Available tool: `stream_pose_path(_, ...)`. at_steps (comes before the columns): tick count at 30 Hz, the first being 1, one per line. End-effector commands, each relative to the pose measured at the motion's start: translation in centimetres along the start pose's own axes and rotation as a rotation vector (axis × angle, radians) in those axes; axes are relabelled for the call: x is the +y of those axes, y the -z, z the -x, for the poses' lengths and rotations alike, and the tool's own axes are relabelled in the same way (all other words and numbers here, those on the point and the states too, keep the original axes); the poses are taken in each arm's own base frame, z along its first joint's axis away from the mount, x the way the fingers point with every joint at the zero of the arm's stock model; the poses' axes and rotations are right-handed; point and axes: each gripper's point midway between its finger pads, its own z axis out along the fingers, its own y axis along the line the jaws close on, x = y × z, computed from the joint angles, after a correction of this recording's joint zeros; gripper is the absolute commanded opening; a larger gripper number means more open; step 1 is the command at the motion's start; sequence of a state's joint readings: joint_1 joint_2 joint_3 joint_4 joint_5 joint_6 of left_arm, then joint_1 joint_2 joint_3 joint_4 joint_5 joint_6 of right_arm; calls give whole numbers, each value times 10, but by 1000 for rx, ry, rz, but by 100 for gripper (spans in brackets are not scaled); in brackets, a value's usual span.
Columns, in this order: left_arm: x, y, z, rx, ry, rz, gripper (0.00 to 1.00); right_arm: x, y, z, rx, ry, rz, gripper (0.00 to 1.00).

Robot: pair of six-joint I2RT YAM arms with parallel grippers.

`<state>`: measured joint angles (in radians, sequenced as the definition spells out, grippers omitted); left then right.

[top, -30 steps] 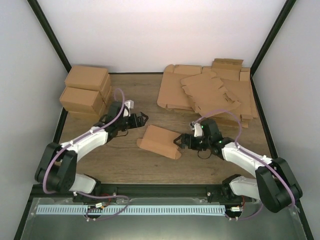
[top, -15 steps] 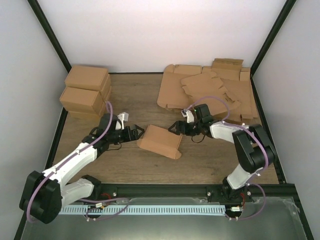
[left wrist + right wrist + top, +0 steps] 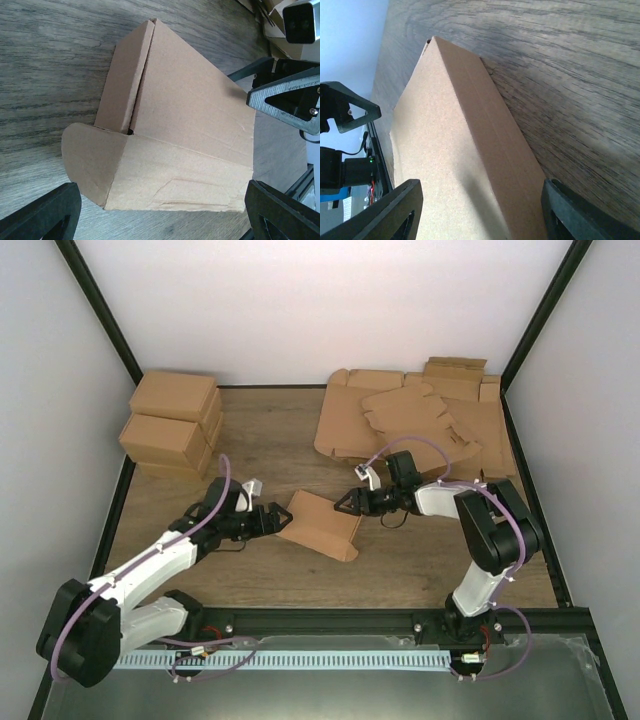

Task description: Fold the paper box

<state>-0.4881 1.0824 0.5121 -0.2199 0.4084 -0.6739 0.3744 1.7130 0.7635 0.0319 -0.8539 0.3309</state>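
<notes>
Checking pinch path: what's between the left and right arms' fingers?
Only the partly folded brown corrugated-cardboard box; clearest in the top view.

The left arm and the right arm both wear white shells between chunky black joints. A lilac cable loops along each. The black fingers are triangular, and one grey finger plate shows small screws.
</notes>
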Motion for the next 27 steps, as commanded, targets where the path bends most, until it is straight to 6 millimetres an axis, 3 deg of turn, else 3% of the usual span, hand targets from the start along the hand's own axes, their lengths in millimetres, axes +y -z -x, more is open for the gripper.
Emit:
stream_pose_path(1,-8,2,6,-6,-20,-6,92,10,0,12,-17,46,53,68)
stream_pose_path(12,-9,6,7,-9,-28,5,93,5,-11,21,-5,21,92,46)
stream_pose_path(22,-15,11,9,-12,-31,-7,93,-7,-18,12,16,-25,86,31)
stream_pose_path(27,-21,13,7,-2,-24,-33,93,-19,-13,15,5,-79,112,28)
